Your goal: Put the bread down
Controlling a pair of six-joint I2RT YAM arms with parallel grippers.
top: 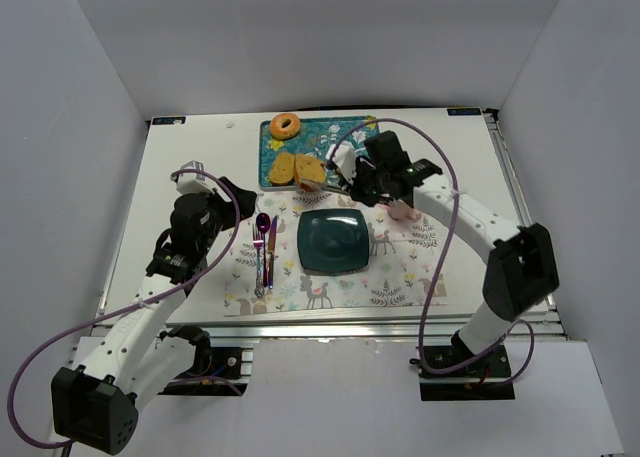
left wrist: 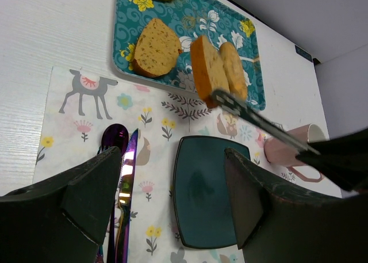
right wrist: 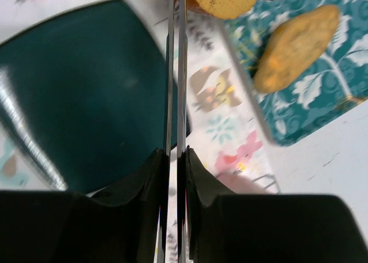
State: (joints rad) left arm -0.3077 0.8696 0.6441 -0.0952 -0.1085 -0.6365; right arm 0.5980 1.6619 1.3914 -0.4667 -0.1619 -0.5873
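Right now the right hand [top: 372, 184] is closed tight on a pair of thin metal tongs [top: 330, 186], and the tongs pinch one bread slice [top: 310, 170] by its edge. That slice stands upright at the near rim of the teal flowered tray [top: 345, 132], which sits against the middle of the tabletop's far edge. From where I stand I cannot tell whether the slice is clear of the tray or touching it.

A second slice [top: 283, 167] lies flat on the tray just to the left. A narrow roll [left wrist: 234, 70] lies just to the right of the held one, and a donut [top: 286, 126] sits at the tray's far left corner.

Toward the near edge a pale animal-print placemat [top: 400, 277] carries a dark teal square plate [top: 332, 240], with nothing on it. A spoon [top: 262, 222], knife [top: 270, 252] and fork [top: 257, 257] lie in a row left of the plate. A pink mug [top: 403, 212] stands upright just beside the right hand, on the side toward the right edge.

The left hand [top: 240, 199] hangs over the left part of the placemat, fingers [left wrist: 95, 185] spread wide and holding nothing.
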